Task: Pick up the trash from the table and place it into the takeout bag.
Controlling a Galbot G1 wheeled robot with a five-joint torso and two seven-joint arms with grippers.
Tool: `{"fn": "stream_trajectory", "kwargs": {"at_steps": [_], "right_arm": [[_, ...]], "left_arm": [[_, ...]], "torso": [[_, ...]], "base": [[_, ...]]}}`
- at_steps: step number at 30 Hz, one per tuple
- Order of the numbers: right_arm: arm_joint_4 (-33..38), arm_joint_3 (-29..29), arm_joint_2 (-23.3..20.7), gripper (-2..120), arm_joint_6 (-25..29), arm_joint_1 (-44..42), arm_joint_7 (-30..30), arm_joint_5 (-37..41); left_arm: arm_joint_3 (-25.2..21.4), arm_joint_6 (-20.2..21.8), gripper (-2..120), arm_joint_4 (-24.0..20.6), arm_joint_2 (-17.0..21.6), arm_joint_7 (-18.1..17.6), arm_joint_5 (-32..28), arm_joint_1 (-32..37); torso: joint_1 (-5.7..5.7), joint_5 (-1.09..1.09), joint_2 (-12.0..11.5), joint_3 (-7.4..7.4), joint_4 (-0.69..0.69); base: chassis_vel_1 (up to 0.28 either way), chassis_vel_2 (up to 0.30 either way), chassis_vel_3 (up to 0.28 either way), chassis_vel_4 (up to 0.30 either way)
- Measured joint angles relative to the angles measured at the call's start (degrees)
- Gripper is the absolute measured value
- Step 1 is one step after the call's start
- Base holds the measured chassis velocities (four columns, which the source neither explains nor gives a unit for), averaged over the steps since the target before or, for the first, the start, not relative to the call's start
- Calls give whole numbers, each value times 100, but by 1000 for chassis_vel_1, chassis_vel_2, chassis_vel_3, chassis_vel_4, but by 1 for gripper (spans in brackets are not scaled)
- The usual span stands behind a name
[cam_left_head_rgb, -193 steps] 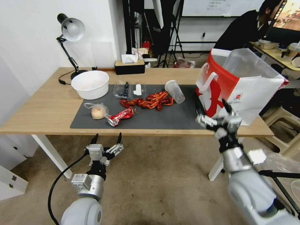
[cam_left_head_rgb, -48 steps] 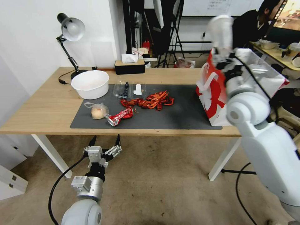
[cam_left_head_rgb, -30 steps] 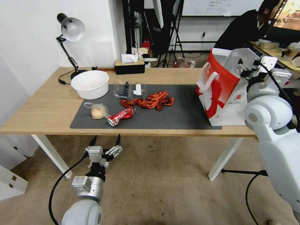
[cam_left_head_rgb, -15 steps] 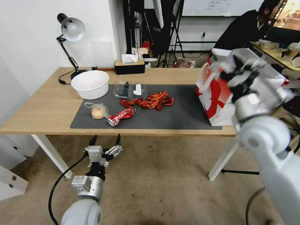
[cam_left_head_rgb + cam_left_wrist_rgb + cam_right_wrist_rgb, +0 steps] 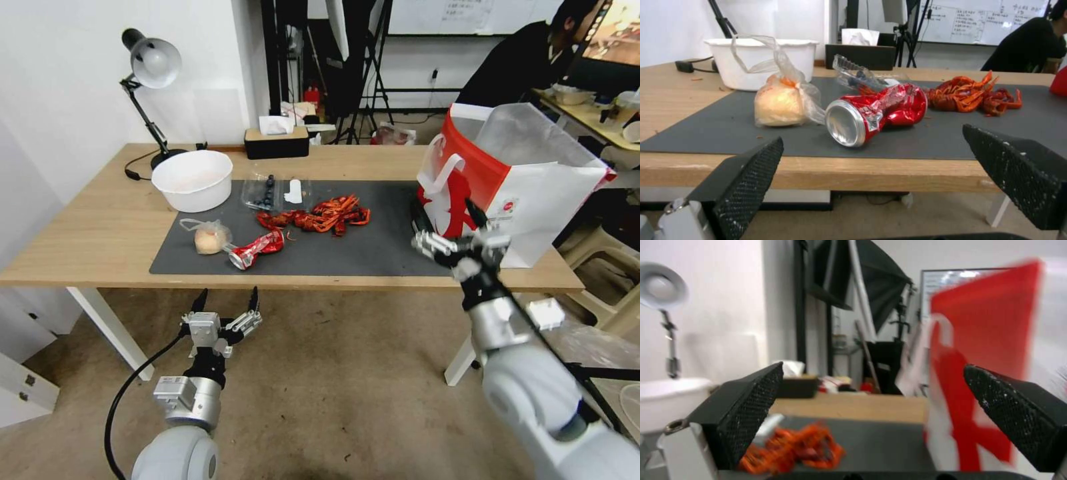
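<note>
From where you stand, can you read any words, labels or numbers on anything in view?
None can be read.
Takeout bag: a small round red logo, its lettering too small to read.
Crushed red can: no legible brand.
Whiteboard in the room behind: rows of handwriting, too small to read.

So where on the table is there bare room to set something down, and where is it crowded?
Bare: the dark mat between the red shells and the takeout bag, and the wood left of the mat. Crowded: the mat's left half, with the crushed can, bagged lump, blueberry tub and white bowl.
</note>
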Motion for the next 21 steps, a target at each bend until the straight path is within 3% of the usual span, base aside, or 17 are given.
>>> {"fn": "stream_trajectory", "kwargs": {"at_steps": [11, 21], "right_arm": [[-515, -11, 358, 100, 687, -973, 192, -168], [-828, -137, 655, 100, 905, -1094, 239, -294]], "left_arm": [[38, -4, 100, 10, 43, -1, -3, -10], [51, -4, 100, 27, 92, -1, -10, -17]], "torso": [[1, 0, 0, 0, -1], [1, -1, 0, 0, 0]], "base": [[0, 0, 0, 0], [0, 0, 0, 0]]}}
